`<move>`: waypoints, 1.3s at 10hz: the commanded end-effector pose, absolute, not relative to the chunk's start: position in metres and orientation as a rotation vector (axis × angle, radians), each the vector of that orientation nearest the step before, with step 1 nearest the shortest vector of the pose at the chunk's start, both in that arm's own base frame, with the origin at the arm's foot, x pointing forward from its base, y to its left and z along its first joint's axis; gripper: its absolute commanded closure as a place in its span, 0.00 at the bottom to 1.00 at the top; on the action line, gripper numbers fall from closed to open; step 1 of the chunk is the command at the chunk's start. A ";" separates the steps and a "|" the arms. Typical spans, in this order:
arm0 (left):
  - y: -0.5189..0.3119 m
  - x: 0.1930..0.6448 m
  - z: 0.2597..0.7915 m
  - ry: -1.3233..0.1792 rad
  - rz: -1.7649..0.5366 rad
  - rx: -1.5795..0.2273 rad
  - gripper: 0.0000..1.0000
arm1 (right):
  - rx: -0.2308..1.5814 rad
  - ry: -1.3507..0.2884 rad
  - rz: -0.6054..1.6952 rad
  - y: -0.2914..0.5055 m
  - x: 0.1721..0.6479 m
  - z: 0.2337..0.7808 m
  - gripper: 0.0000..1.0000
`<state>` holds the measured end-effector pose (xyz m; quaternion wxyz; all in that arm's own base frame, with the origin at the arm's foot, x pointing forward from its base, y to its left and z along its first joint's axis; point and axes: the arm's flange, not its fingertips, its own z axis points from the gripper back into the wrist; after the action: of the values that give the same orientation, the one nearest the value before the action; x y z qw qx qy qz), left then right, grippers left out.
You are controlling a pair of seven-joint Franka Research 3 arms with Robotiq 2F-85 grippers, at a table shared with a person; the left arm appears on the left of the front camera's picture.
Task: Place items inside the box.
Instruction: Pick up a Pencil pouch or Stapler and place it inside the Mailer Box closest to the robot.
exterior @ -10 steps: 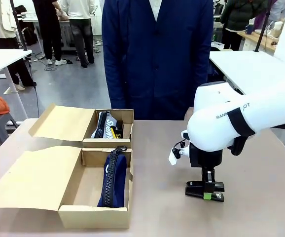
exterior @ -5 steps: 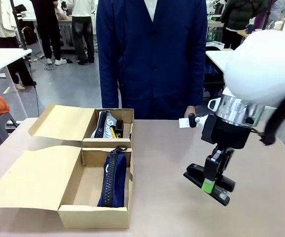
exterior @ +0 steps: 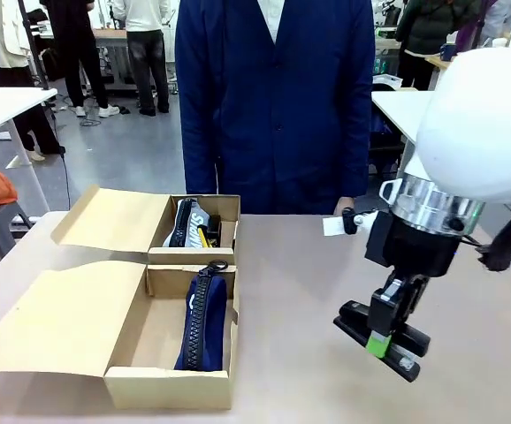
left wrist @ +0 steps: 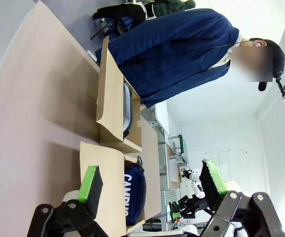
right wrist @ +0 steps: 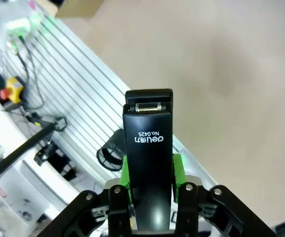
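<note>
A black stapler (exterior: 381, 339) hangs tilted well above the table at the right, with my right gripper (exterior: 378, 341) shut on it. The right wrist view has the stapler (right wrist: 147, 143) standing up between the green pads (right wrist: 177, 169), its "deli" print facing the camera. Left of it, the near cardboard box (exterior: 169, 387) holds a navy zip pouch (exterior: 204, 320). Behind it, the far box (exterior: 194, 255) holds a grey pouch (exterior: 185, 223) and a yellow-black utility knife (exterior: 204, 237). My left gripper (left wrist: 151, 182) is open, off the table's left side, looking across both boxes and the lettered pouch (left wrist: 135, 190).
A person in a navy coat (exterior: 278, 97) stands at the table's far edge, behind the middle. Both boxes have their lids (exterior: 65, 322) folded out flat to the left. Bare tabletop (exterior: 291, 283) lies between the boxes and the stapler.
My right arm has risen and turned, lifting the stapler off the table and tipping it. In the last half second it shifted slightly right and down.
</note>
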<state>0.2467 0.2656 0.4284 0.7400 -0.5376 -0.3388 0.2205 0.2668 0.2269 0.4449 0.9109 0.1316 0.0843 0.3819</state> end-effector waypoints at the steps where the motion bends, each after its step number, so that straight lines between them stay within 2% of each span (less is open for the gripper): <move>1: 0.265 0.247 0.429 -0.771 0.469 -1.192 0.00 | 0.263 0.109 0.770 0.310 0.273 0.474 0.64; 3: 0.265 0.247 0.429 -0.771 0.469 -1.192 0.00 | 0.389 0.051 0.527 0.406 0.282 0.500 0.64; 5: 0.265 0.247 0.429 -0.771 0.469 -1.192 0.00 | 0.422 0.083 0.442 0.475 0.292 0.491 0.64; 6: 0.265 0.247 0.429 -0.771 0.469 -1.192 0.00 | 0.388 0.119 0.397 0.512 0.294 0.475 0.64; 7: 0.265 0.247 0.429 -0.771 0.469 -1.192 0.00 | 0.314 0.046 0.315 0.540 0.301 0.457 0.64; 9: 0.265 0.247 0.429 -0.771 0.469 -1.192 0.00 | 0.231 0.071 0.347 0.558 0.308 0.431 0.64; 10: 0.265 0.247 0.429 -0.771 0.469 -1.192 0.00 | 0.362 0.066 0.365 0.526 0.296 0.442 0.64; 12: 0.265 0.247 0.429 -0.771 0.469 -1.192 0.00 | 0.362 0.066 0.365 0.526 0.296 0.442 0.64; 13: 0.265 0.247 0.429 -0.771 0.469 -1.192 0.00 | 0.314 0.063 0.352 0.540 0.303 0.421 0.64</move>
<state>0.2468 0.2660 0.4286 0.7401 -0.5374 -0.3388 0.2205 0.3013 0.5368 0.4337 0.9711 0.1635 0.0289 0.1715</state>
